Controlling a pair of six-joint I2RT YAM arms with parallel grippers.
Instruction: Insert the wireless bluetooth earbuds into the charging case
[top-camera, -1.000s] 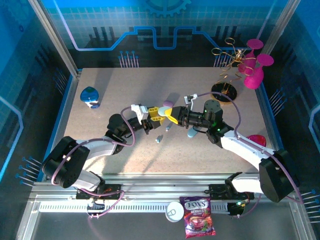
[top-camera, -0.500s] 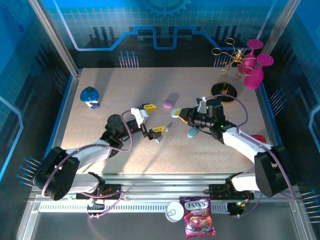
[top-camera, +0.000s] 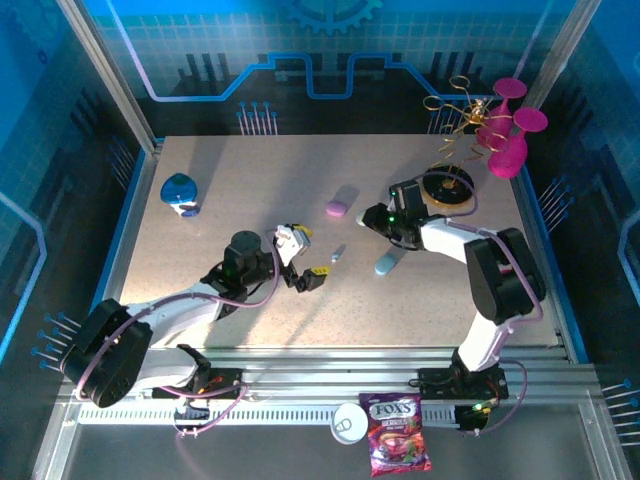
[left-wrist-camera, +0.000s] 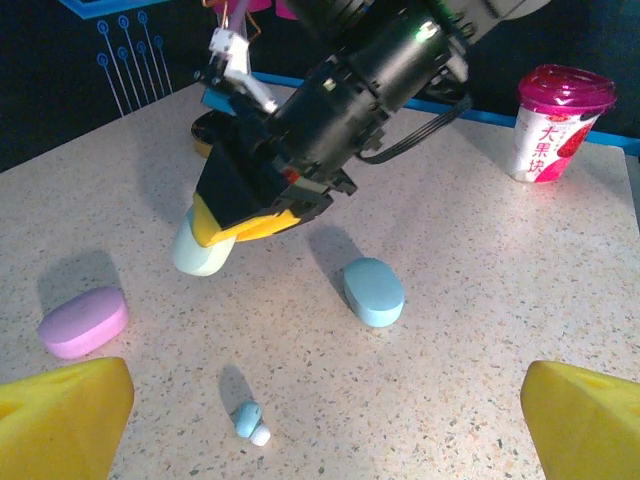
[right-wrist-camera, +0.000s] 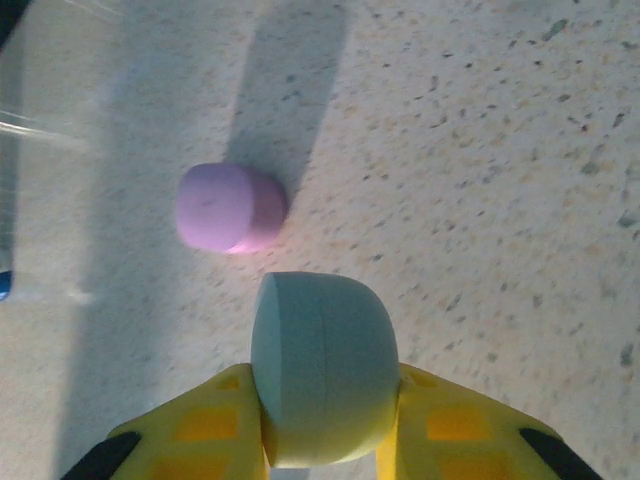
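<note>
A small pale-blue earbud (left-wrist-camera: 248, 420) with a white tip lies on the speckled table (top-camera: 220, 170), seen from above as a tiny earbud (top-camera: 338, 252) just right of my left gripper (top-camera: 305, 255). The left gripper (left-wrist-camera: 325, 425) is open wide with nothing between its yellow fingertips (left-wrist-camera: 62, 418). My right gripper (right-wrist-camera: 325, 420) is shut on a pale teal charging case (right-wrist-camera: 322, 365), held above the table; it appears as the right gripper (left-wrist-camera: 245, 225) gripping that case (left-wrist-camera: 200, 252). A blue case (left-wrist-camera: 373, 291) and a purple case (left-wrist-camera: 83, 321) lie closed on the table.
A blue object (top-camera: 180, 193) stands at the far left. A black round stand with gold wire (top-camera: 447, 187) and pink ornaments (top-camera: 510, 130) sit at the back right. A pink yoghurt cup (left-wrist-camera: 555, 120) stands near the right edge. The purple case (right-wrist-camera: 230, 207) lies beyond the held one.
My left gripper has opened and moved lower. The right gripper has pulled away to the right and back, carrying the teal case.
</note>
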